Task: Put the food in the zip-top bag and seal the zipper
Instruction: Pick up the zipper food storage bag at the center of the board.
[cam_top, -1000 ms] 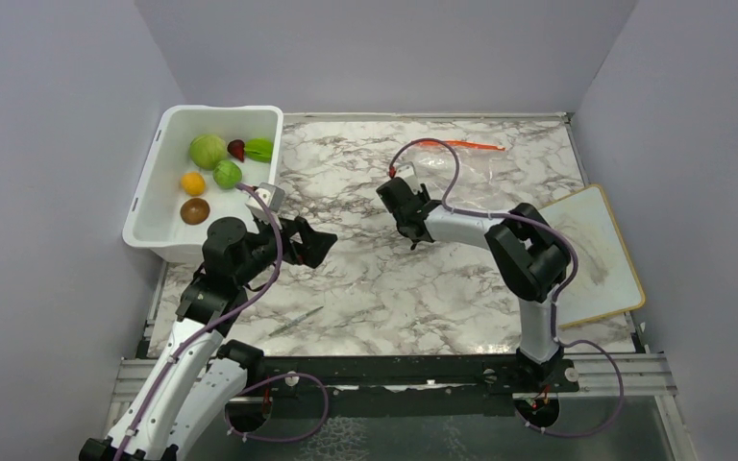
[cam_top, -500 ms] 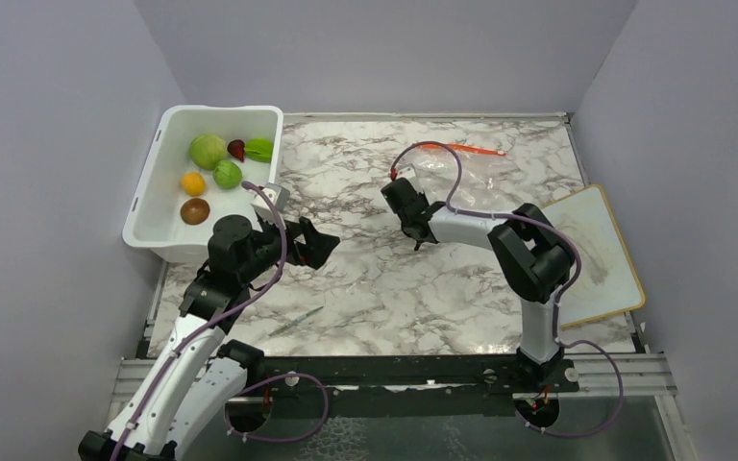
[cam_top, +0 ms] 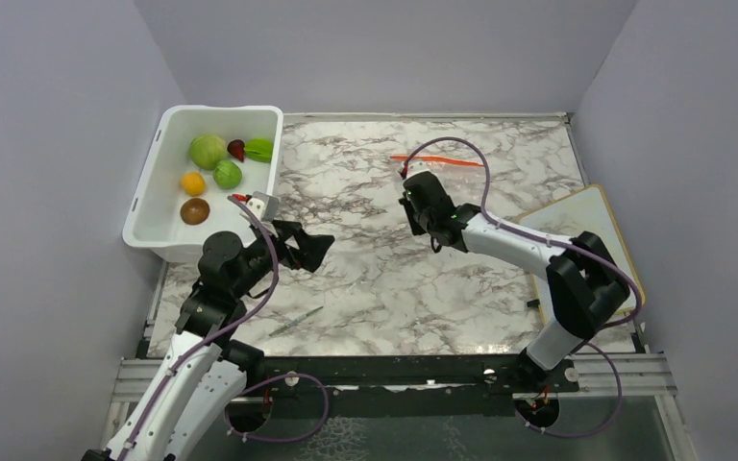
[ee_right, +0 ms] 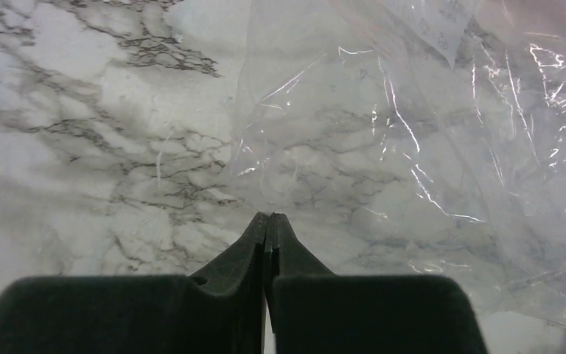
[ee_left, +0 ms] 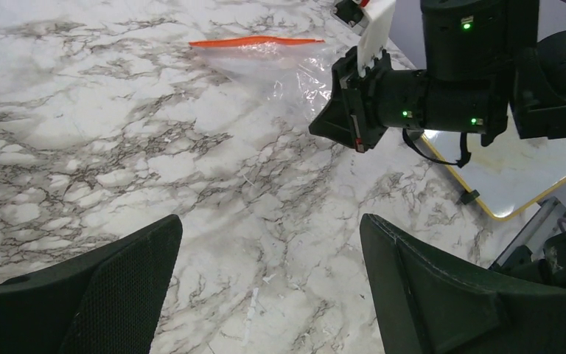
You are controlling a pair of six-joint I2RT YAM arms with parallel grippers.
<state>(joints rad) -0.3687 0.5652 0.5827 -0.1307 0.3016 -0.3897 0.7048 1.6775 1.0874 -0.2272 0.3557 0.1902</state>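
The zip-top bag point(cam_top: 445, 172) lies partly lifted at the back middle of the marble table, also in the left wrist view point(ee_left: 276, 70) and the right wrist view point(ee_right: 413, 147). Its orange-red zipper point(cam_top: 437, 159) point(ee_left: 254, 41) runs along the far edge. My right gripper point(cam_top: 415, 182) point(ee_right: 269, 215) is shut with its tips pinching the bag's near corner. The food sits in the white tub point(cam_top: 144, 206): cabbage ball point(cam_top: 208, 151), green fruit point(cam_top: 228, 174), orange piece point(cam_top: 192, 182), brown piece point(cam_top: 194, 211), dark red piece point(cam_top: 236, 149). My left gripper point(cam_top: 312, 248) point(ee_left: 269, 221) is open and empty, right of the tub.
A white board with a yellow rim point(cam_top: 586, 230) point(ee_left: 516, 169) lies at the right edge under my right arm. A thin grey-green sliver point(cam_top: 298, 320) lies on the table near the front left. Grey walls close in the sides and back.
My right gripper has risen and its arm has swung outward; the bag's zipper has shifted left and nearer. My left gripper has barely moved.
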